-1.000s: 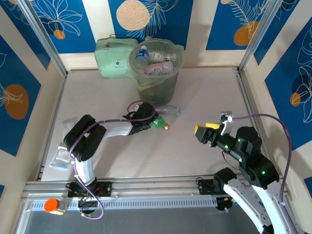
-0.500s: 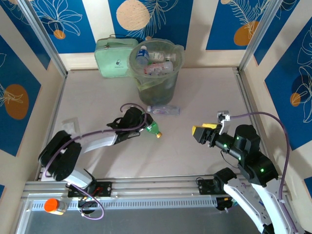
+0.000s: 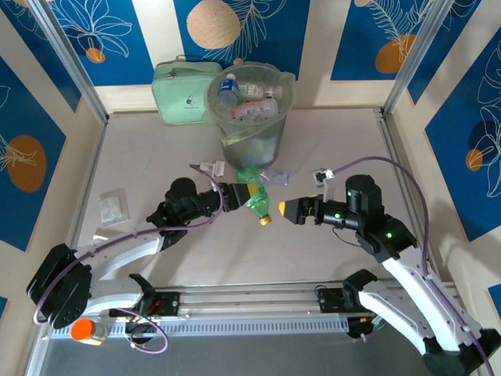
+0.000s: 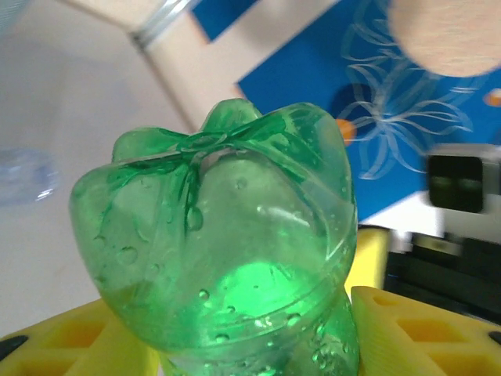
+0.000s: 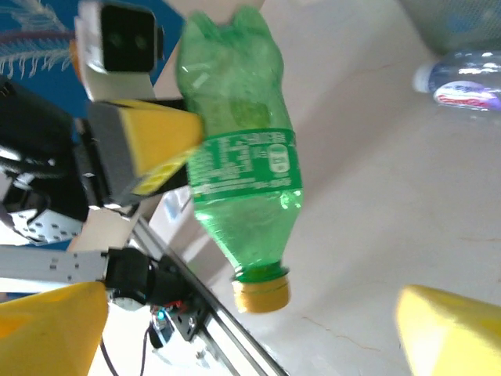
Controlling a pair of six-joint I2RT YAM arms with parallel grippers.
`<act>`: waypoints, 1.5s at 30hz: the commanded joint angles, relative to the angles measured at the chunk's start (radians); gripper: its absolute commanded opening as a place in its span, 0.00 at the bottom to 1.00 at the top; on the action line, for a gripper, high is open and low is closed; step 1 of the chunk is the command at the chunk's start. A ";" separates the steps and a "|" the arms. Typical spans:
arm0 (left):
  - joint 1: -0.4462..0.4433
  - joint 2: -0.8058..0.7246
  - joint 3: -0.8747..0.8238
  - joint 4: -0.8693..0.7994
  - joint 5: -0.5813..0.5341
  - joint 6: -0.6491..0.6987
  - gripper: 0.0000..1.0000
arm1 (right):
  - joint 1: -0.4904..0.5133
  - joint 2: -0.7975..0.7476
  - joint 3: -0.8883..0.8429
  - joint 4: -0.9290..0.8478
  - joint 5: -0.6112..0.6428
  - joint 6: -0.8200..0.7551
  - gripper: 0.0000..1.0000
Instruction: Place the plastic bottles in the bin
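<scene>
Pale table (image 3: 344, 141) between blue patterned walls. In the last 1 second the left gripper (image 3: 236, 194) has reached out further, and it clamps the green bottle (image 3: 254, 196) near its base, cap hanging down, just in front of the bin (image 3: 250, 117). The right gripper (image 3: 288, 211) has swung in beside the cap, fingers spread and empty. A handover or drop looks next. 1 clear bottle (image 3: 266, 177) lies at the bin's foot.

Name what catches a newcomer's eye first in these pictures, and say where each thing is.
The green bottle stands out, clamped in the left gripper over the table, its yellow cap toward the right gripper, which is open beside it. Behind them, at the far side, stands the bin, already holding several bottles.
</scene>
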 commanded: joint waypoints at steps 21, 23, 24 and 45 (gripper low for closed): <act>0.003 -0.109 -0.014 0.161 0.206 0.012 0.57 | 0.123 0.226 0.021 0.410 -0.252 0.116 0.68; 0.003 -0.107 -0.010 0.158 0.204 0.012 0.57 | 0.128 0.225 0.022 0.412 -0.256 0.119 0.62; 0.003 -0.107 -0.008 0.157 0.204 0.012 0.57 | 0.131 0.223 0.024 0.412 -0.256 0.118 0.60; 0.006 -0.405 0.189 -0.603 -0.319 0.422 0.99 | 0.078 0.162 0.124 0.212 -0.087 0.022 0.40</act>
